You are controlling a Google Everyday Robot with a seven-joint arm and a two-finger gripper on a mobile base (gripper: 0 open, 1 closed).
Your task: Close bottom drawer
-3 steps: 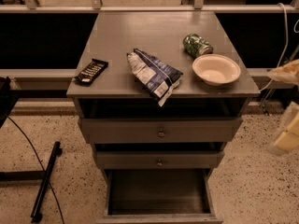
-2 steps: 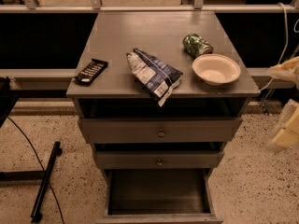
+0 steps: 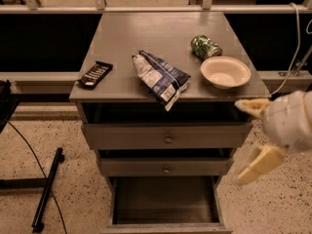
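The grey cabinet (image 3: 161, 38) has three drawers. The bottom drawer (image 3: 165, 225) is pulled far out toward me. Its bare wooden inside shows, and its front panel is mostly cut off by the lower edge of the view. The two drawers above, the upper drawer (image 3: 168, 136) and the middle drawer (image 3: 165, 167), stand slightly out. My gripper (image 3: 240, 143) hangs at the right side of the cabinet, level with the upper and middle drawers. Its pale fingers (image 3: 258, 164) are spread open and hold nothing. It is above and to the right of the bottom drawer and not touching it.
On the cabinet top lie a black remote-like object (image 3: 95, 74), a blue-and-white chip bag (image 3: 160, 78), a green can on its side (image 3: 205, 46) and a white bowl (image 3: 224, 72). A black stand (image 3: 46, 189) and cable are on the floor to the left. A rail runs behind.
My gripper has moved left from the right edge of the view toward the cabinet's right side. The drawers and the things on top have not moved.
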